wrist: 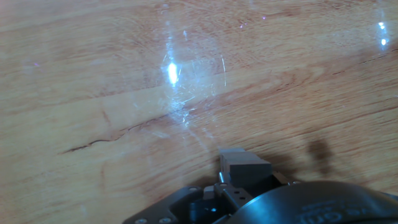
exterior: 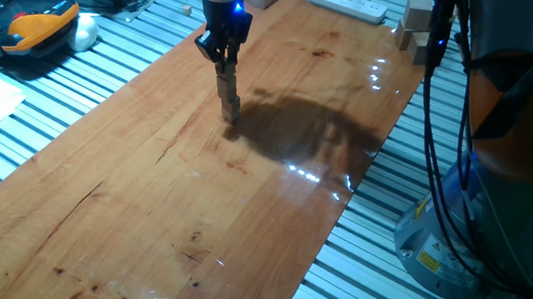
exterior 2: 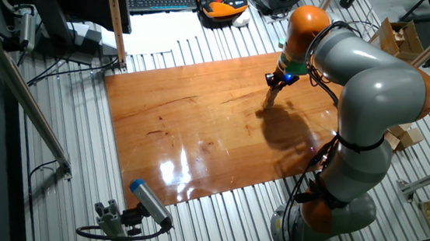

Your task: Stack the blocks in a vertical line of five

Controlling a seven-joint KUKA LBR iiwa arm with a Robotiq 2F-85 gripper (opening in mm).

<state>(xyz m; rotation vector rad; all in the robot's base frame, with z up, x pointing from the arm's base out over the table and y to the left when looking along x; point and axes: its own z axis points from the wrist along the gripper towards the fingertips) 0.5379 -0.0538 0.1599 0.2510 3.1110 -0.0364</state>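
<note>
The bulky grey arm (exterior 2: 375, 80) has rounded segments and orange joint bands. Black cables run along it near the glossy wooden tabletop (exterior 2: 198, 135); its slim dark gripper (exterior: 229, 113) carries a blue light.

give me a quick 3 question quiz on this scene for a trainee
1. True or false: the gripper is raised high above the board.
2. What lies past the board's far end in the fixed view that faces the gripper? A power strip; B mug; C bottle.
3. Fill in: the pendant is black and ____.
Key: 1 true; 2 A; 3 orange.
</note>
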